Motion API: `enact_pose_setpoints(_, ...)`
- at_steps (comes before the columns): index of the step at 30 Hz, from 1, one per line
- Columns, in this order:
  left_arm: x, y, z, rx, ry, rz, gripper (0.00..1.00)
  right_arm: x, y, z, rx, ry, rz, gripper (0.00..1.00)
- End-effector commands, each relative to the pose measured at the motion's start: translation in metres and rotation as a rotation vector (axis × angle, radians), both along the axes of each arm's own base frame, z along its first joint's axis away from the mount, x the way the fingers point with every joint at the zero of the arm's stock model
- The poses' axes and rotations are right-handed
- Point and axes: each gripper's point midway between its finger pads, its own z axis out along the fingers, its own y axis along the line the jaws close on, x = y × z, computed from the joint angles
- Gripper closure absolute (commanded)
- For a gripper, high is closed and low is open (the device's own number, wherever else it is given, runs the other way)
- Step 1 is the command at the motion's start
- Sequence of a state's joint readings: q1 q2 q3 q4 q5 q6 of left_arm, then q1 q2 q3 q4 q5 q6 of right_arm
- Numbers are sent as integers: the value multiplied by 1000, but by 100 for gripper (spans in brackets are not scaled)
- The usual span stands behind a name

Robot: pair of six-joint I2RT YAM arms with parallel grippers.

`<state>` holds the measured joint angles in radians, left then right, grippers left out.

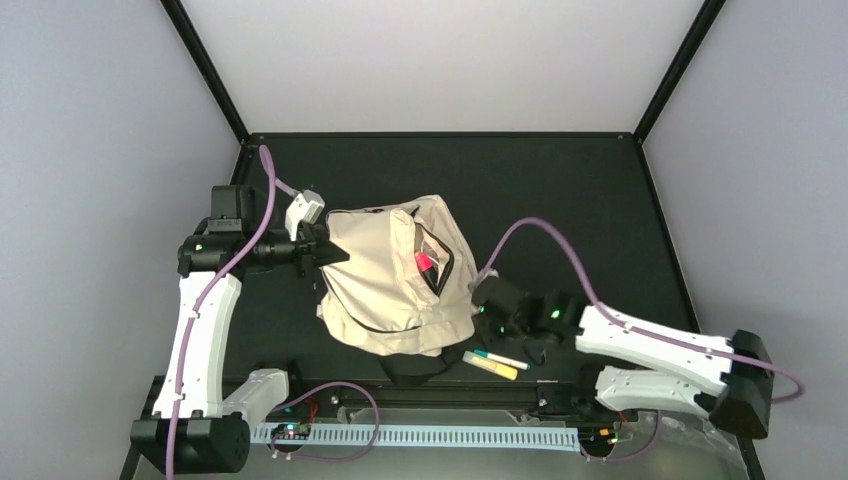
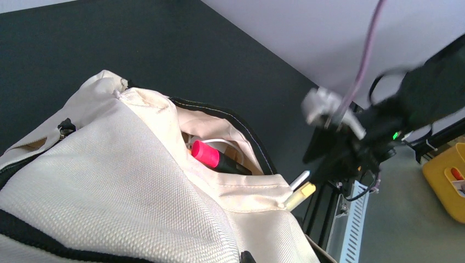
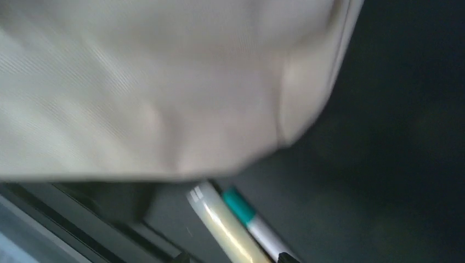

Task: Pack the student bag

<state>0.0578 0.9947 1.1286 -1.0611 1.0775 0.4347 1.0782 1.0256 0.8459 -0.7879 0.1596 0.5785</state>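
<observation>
1. The bag [image 1: 385, 285] is set in the middle of the table [image 1: 560, 190], between the two arms, with its cream fabric bunched up and its black straps trailing toward the near edge.
2. A zipped opening on the bag's right half is held agape, and a pink marker [image 1: 423, 262] with a dark body is lodged in it, cap uppermost.
3. The left gripper [image 1: 322, 247] is pressed to the bag's left edge. Its fingers are closed tight, and the fabric there appears to be pinched between them. The fingertips just show at the bottom edge of the left wrist view, which is filled by the bag's weave and the open pocket.
4. The right gripper [image 1: 478, 298] is placed just beside the bag's lower right corner, low over the table. Its fingers are parted, and nothing is seen held in them. The right wrist view is blurred.
5. A yellow marker [image 1: 492, 366] and a teal marker [image 1: 505, 358] are laid side by side on the table, just beside the bag's near right corner and below the right gripper.
</observation>
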Motion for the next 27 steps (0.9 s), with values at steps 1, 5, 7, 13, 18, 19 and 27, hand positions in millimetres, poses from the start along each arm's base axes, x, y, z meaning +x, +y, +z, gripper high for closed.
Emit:
enact_pose_setpoints(1, -3, -4, 23, -46, -97, -42, 98, -42, -36, -72, -207, 191, -53, 55)
enact_pose_setpoints(5, -5, -5, 23, -49, -99, -50, 98, -50, -29, -94, -226, 210, 6, 44)
enact_pose_setpoints(7, -6, -5, 24, -53, -99, -55, 98, -53, -26, -103, -239, 219, 28, 43)
enact_pose_setpoints(13, -6, -5, 24, -53, -98, -57, 98, -58, -16, -113, -271, 234, 69, 55)
enact_pose_setpoints(18, -6, -5, 22, -55, -95, -61, 98, -59, -17, -120, -320, 222, 86, 57)
enact_pose_setpoints(19, -5, -5, 23, -56, -94, -61, 99, -60, -18, -123, -335, 223, 90, 57)
enact_pose_setpoints(27, -6, -6, 22, -56, -92, -63, 98, -54, -23, -142, -451, 184, 99, 61)
